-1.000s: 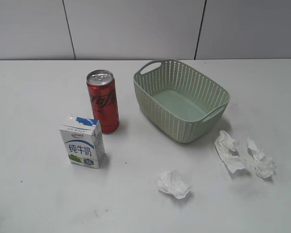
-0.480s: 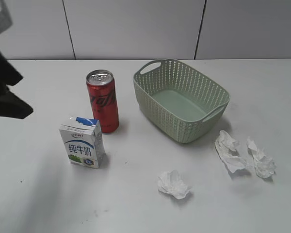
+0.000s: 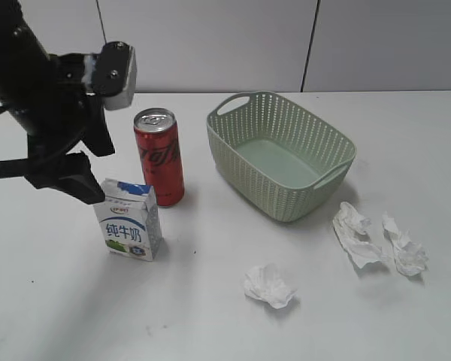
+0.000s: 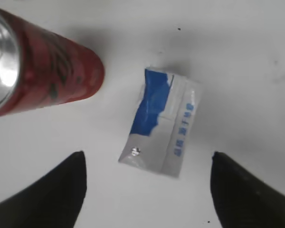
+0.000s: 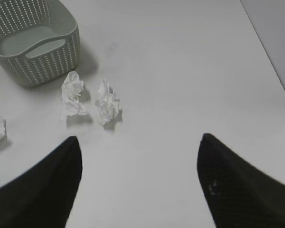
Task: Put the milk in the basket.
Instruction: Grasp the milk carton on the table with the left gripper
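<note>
The milk is a small white carton with a blue top corner, standing upright on the white table at the left; the left wrist view shows it from above. The pale green basket stands at the centre right and holds nothing; its near wall shows in the right wrist view. My left gripper hangs open just above and left of the milk, apart from it, its fingertips wide apart. My right gripper is open and empty over bare table, out of the exterior view.
A red soda can stands just behind the milk, also in the left wrist view. Three crumpled white tissues lie in front of and right of the basket. All three show in the right wrist view.
My left arm has come in from the left edge and now hangs over the milk. The milk, can, basket and tissues have not moved.
</note>
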